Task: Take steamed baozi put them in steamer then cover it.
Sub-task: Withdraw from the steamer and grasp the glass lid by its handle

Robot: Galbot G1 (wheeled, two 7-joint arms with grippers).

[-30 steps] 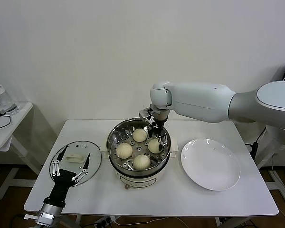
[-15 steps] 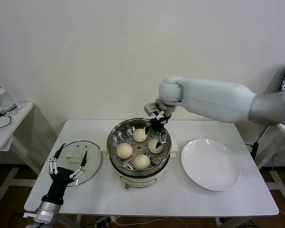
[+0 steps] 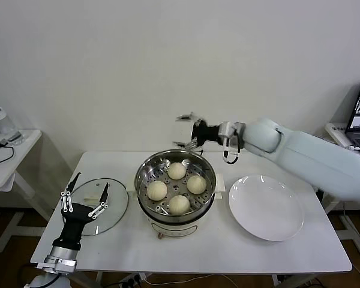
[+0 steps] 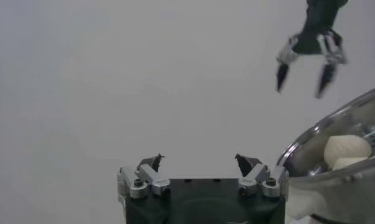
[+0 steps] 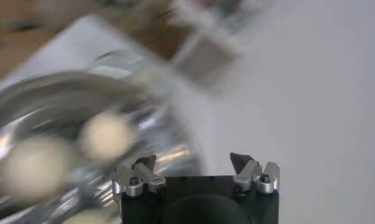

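White table [image 3: 186,252] against a bare pale wall; a small side table with a clear jar sits off at 9 o'clock.

Steamer [image 3: 176,211] at table centre, stainless pot on a white base. All four steamed baozi [image 3: 177,187] rest on the perforated tray inside: one each at 12, 3, 6 and 9 o'clock of the pot. White plate [image 3: 266,207] at the steamer's 3 o'clock, just beside it, with no buns on it. Glass lid [image 3: 117,207] lies flat on the table at the steamer's 9 o'clock, its white handle [image 3: 94,200] facing up.

Right gripper [image 3: 188,130] is above the pot's 12 o'clock rim, fingers spread, holding nothing. Left gripper [image 3: 84,194] hangs over the lid near its handle, pointing toward the wall, fingers spread, holding nothing.

Judgement: loading looks done; covering is the step in hand, and it falls to the left arm.

- Turn the wrist down and straddle the white handle squarely, not the glass edge.
- Close firmly; a glass lid gripped off-centre would tilt.
- Lift clear of the table before travelling toward 3 o'clock.
- The right arm should be clear of the pot first.
- Lower level and centred so the lid seats inside the rim, not on a baozi.
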